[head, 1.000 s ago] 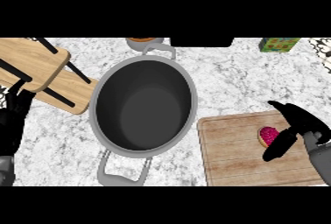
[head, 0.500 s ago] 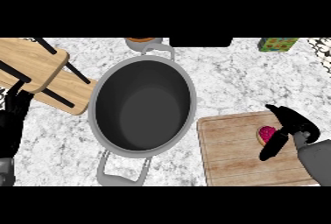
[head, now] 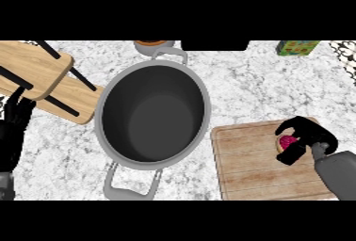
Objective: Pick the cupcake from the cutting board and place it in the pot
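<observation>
The cupcake (head: 285, 142), pink-topped, sits on the wooden cutting board (head: 254, 164) at the lower right. My right hand (head: 308, 135) curls round it, fingers over its far side and thumb below, hiding only part of it. The large grey pot (head: 153, 115) stands in the middle of the counter, its dark inside bare, with one handle at the far side and one at the near side. My left hand (head: 14, 129) rests open at the left edge, fingers up.
A wooden rack with black bars (head: 45, 77) lies at the upper left. A green box (head: 297, 47) stands at the far right, and an orange-brown bowl (head: 151, 43) sits behind the pot. White marble counter (head: 243, 89) lies between pot and board.
My right hand has curled tighter round the cupcake, its fingers closing over the top. The left hand and the pot have not moved.
</observation>
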Robot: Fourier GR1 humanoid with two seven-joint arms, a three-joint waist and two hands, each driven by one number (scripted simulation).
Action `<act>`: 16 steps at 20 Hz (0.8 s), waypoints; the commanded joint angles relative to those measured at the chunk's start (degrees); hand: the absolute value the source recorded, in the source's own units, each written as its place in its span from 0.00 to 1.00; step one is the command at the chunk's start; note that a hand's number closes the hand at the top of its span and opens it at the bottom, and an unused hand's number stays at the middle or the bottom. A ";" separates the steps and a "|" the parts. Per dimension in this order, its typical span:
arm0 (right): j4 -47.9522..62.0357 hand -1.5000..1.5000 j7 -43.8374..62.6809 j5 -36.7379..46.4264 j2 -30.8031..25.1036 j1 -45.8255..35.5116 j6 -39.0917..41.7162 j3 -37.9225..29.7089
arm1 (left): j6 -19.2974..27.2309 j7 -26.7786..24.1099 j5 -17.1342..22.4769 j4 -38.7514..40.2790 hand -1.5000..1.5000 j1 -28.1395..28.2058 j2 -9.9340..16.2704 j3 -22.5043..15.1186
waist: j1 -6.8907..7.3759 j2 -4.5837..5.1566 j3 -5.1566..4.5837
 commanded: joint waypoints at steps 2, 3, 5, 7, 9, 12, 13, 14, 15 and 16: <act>1.83 1.00 -3.91 3.01 1.29 0.58 -1.25 0.58 | -1.34 2.37 -0.83 -0.51 0.50 5.10 -3.26 -3.93 | 0.29 0.58 -0.53; 3.60 1.00 -2.84 3.33 2.66 -1.72 -1.07 0.26 | -2.44 1.20 -0.88 2.90 0.50 3.56 -1.66 -2.24 | 0.31 0.71 -0.55; 4.85 1.00 -7.00 2.11 -1.47 -0.98 2.31 -1.85 | -1.50 3.55 -1.43 1.94 0.50 1.94 -2.00 -2.28 | 0.01 0.71 -0.53; -7.60 1.00 -0.20 7.41 12.34 -2.69 -1.80 11.40 | -1.85 1.95 -1.29 1.72 0.50 3.43 -2.28 -3.05 | 1.15 0.34 -0.69; -10.25 1.00 -0.85 10.88 19.20 -7.67 -1.14 19.15 | -2.64 1.95 -1.15 1.75 0.50 -0.26 -1.93 -3.53 | 3.97 0.73 -0.77; -11.24 1.00 0.90 14.98 29.35 -11.04 -1.68 28.71 | -4.04 2.28 -1.05 2.48 0.50 -1.78 -1.69 -4.47 | 6.94 0.68 -0.86; -10.09 1.00 2.93 16.18 32.00 -13.10 -2.19 30.79 | -4.50 2.49 -1.01 3.07 0.50 -1.94 -1.93 -4.97 | 6.83 0.91 -0.87; -9.93 1.00 5.05 15.85 32.15 -14.00 -3.05 33.71 | -4.08 2.83 -1.48 2.17 0.50 -2.33 -2.38 -5.65 | 6.78 0.74 -0.78; -10.10 1.00 5.62 16.11 32.28 -13.43 -5.22 37.27 | -3.75 2.27 -1.67 3.61 0.50 -1.85 -3.25 -6.02 | 6.22 0.95 -0.79; -10.22 1.00 8.31 15.79 32.37 -14.06 -7.18 39.53 | -3.62 2.86 -1.55 2.32 0.50 -1.15 -2.88 -5.69 | 6.40 0.56 -0.70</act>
